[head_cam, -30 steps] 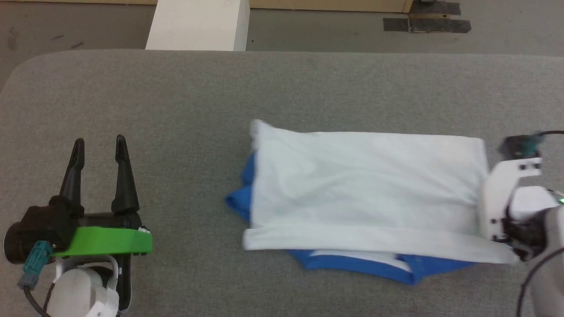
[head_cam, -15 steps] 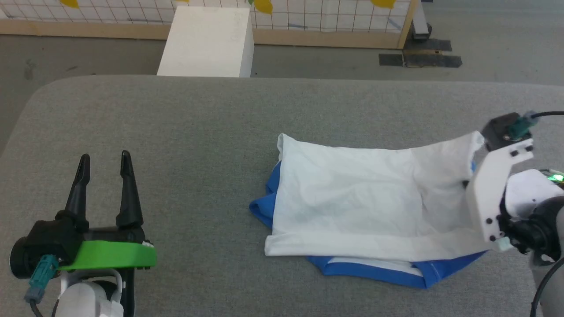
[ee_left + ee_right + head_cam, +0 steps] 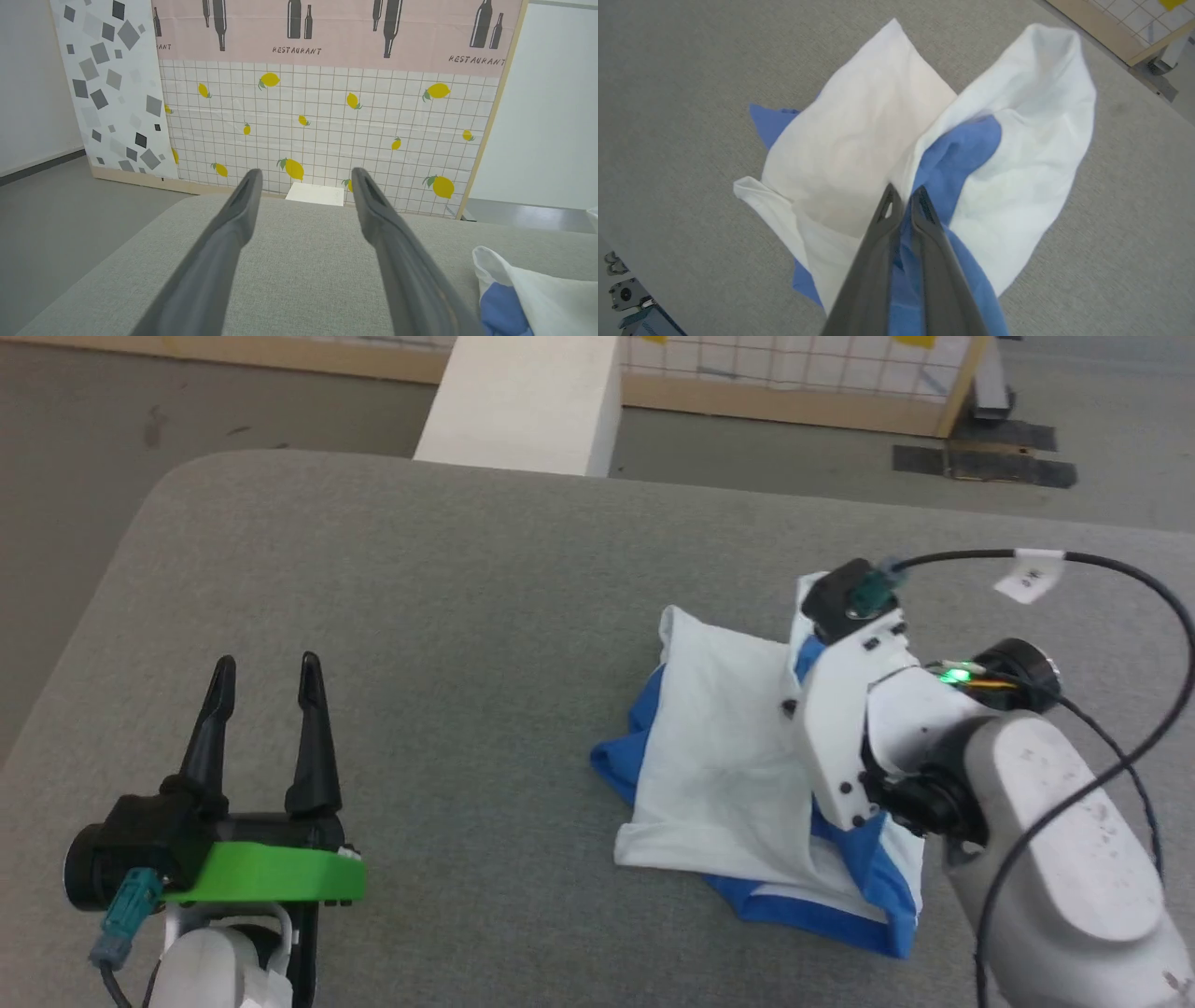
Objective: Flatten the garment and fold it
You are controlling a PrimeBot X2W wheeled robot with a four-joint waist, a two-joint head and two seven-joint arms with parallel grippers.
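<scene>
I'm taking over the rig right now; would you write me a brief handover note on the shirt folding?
Left gripper: open, idle over the grey table, clear of the garment.
Right gripper: shut on the garment's white-and-blue edge, holding it raised above the rest.
Done: blue sleeves mostly tucked under the white body.
Left: probably lay the held end down over the flat part, release, smooth.

Half-folded white-and-blue shirt [image 3: 719, 756] on your grey table [image 3: 420, 616].
You see its white body bunched, one end raised and doubled over the rest, blue sleeve fabric peeking out beneath the left and near edges.
</scene>
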